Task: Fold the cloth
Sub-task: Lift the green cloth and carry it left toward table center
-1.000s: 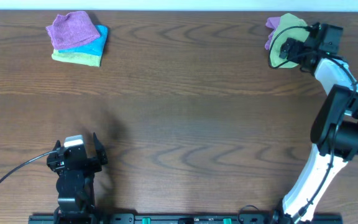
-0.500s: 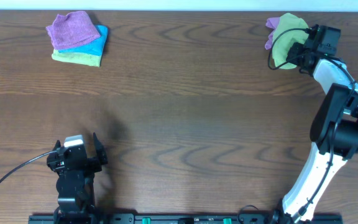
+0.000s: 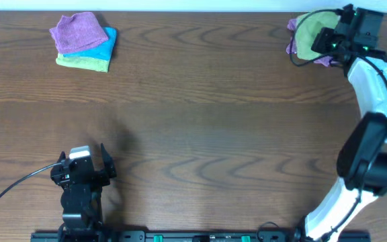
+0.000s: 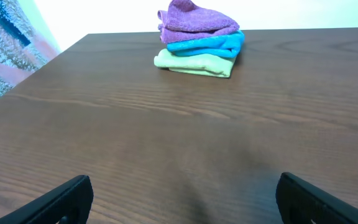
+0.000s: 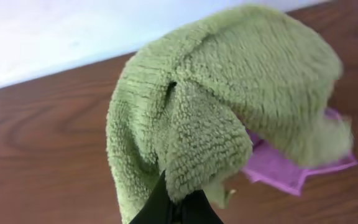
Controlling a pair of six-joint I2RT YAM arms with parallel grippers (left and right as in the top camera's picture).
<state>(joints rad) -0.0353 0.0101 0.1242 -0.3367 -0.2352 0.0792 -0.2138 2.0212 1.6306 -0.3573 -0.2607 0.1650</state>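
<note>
- The right tool (image 5: 176, 210) is pinching a fold of the green cloth (image 5: 216, 112) between its dark fingertips, which are pressing together on the fabric at the bottom of the right wrist view
- The green cloth is hanging bunched above the far right corner of the bench (image 3: 200, 121), bulging up and drooping over the grip
- A purple cloth (image 5: 291, 168) is lying flat on the bench just beneath and behind the green one, its edge poking out to the side
- The left tool (image 3: 82, 165) is resting near the front left edge of the bench, its fingers spreading wide with nothing between them
- A stack of folded cloths (image 3: 84, 42), purple on blue on light green, is sitting at the far left corner, well apart from both tools
</note>
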